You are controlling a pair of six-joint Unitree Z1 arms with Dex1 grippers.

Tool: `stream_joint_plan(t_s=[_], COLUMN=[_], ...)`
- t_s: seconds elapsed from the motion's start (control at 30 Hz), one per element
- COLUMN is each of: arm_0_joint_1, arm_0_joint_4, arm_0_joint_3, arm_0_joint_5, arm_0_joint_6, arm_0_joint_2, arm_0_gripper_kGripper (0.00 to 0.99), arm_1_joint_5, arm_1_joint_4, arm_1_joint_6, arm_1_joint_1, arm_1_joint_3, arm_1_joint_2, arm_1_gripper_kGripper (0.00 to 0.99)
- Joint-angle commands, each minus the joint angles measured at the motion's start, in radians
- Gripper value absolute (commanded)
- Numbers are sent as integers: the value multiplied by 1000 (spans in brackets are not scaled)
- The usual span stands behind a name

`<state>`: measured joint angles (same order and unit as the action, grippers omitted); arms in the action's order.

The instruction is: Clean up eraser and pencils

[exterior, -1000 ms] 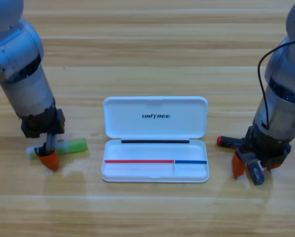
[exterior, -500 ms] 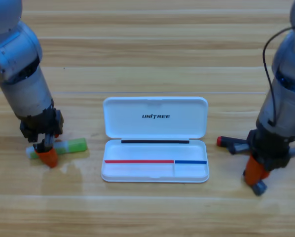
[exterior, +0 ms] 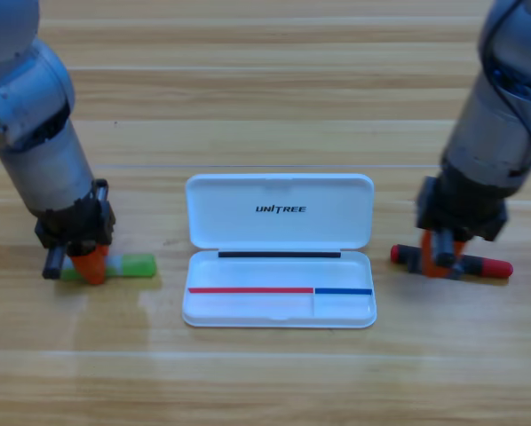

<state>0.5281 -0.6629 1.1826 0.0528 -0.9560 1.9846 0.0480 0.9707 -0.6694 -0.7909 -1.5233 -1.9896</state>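
Case: my landmark, the white case (exterior: 279, 251) lies open on the worktop (exterior: 265, 106).
Left claw (exterior: 90, 264): left of the case, down on my green pencil (exterior: 128, 265).
Right claw (exterior: 443, 257): right of the case, raised above my black-and-red pencil (exterior: 489, 265).

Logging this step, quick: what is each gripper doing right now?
Left gripper: down on the green-and-pale pencil, left of the white case; grip cannot be told.
Right gripper: raised above the black-and-red pencil, right of the case; grip cannot be told.
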Motion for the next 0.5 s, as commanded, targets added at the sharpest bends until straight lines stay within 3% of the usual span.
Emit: stream_joint_plan(t_s=[0.03,0.27,0.5], arm_0_joint_1=[-13,27,67], arm_0_joint_4=[-118,-273,-326], arm_0_joint_3=[63,172,203], arm_0_joint_5=[7,10,10], arm_0_joint_6=[-15,11,40], arm_0_joint_2=[-98,-188,-213], arm_0_gripper_kGripper=[0,0,0], arm_1_joint_5=[23,16,16], arm_1_joint_4=[11,13,13], arm_1_joint_6=[-44,-56,-58], arm_1_joint_1=[-88,-119,-125], arm_1_joint_3=[-70,-133,-159], arm_1_joint_2=[-90,-172,-212], arm_1_gripper_kGripper=[0,0,0])
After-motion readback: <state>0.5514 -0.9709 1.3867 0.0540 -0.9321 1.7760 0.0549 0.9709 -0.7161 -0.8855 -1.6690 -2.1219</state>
